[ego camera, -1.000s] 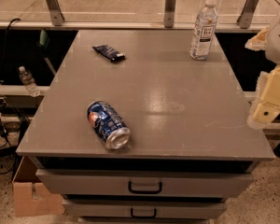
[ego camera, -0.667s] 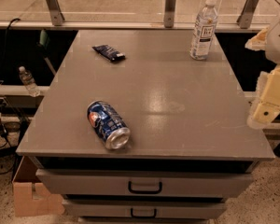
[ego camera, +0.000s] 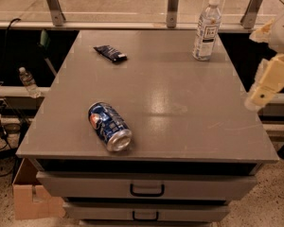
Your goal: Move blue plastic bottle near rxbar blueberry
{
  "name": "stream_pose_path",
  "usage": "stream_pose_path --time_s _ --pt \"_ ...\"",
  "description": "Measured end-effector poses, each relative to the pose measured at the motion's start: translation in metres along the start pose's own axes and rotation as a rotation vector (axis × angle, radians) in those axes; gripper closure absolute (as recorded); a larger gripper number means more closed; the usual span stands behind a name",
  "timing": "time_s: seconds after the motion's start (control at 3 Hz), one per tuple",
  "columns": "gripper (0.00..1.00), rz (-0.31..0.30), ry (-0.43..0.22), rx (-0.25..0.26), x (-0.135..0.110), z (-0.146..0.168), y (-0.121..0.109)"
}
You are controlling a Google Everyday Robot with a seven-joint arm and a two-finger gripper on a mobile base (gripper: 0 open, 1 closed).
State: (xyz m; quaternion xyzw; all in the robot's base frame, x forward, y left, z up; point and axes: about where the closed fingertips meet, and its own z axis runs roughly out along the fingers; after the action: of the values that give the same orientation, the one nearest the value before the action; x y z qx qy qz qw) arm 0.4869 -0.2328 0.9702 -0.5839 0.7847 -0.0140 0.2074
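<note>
The blue plastic bottle (ego camera: 207,28), clear with a white cap and a white label, stands upright at the far right corner of the grey table (ego camera: 180,126). The rxbar blueberry (ego camera: 110,53), a small flat dark navy wrapper, lies at the far left of the table. My gripper (ego camera: 267,84), cream-coloured, hangs off the table's right edge, well to the right of and nearer than the bottle, touching nothing.
A crushed blue soda can (ego camera: 110,126) lies on its side at the near left of the table. A smaller bottle (ego camera: 28,82) stands off the table at the left. A cardboard box (ego camera: 31,200) sits on the floor. Drawers (ego camera: 146,188) run below the tabletop.
</note>
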Motion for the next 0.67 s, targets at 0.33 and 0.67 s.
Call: stream_pose_path --time_s 0.33,0.67 --pt "0.00 0.064 -0.084 0.046 0.006 0.026 -0.051" --pt "0.00 0.141 -0.180 0.095 0.008 0.049 -0.101"
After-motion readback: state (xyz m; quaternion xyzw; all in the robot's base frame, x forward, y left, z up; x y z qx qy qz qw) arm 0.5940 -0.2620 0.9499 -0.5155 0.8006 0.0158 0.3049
